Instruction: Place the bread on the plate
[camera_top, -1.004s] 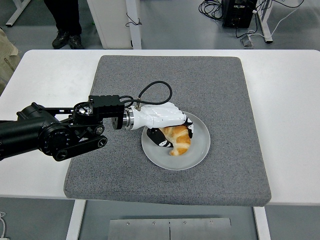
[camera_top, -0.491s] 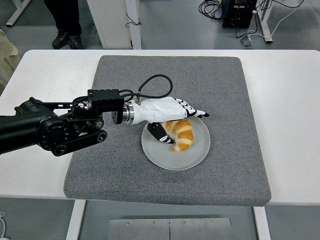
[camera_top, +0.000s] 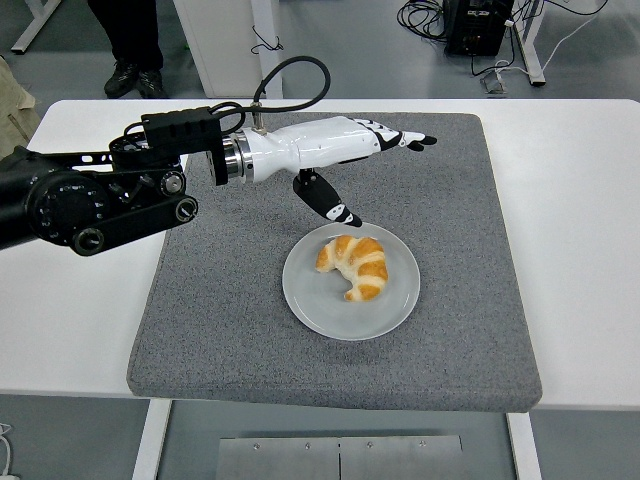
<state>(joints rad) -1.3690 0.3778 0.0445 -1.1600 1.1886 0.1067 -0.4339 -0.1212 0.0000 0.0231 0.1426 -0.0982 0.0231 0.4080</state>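
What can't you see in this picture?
Head view only:
- The underside of the croissant, hidden against the plate.
- The palm of the left hand, turned away from the camera.
- The right arm, outside the picture.
- The person at the top: only legs and shoes show, the rest cut off by the edge.

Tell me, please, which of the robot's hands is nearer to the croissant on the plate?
Left. The left hand hangs open above the grey mat, beyond the croissant on the plate, clear of it. The right hand is out of view.
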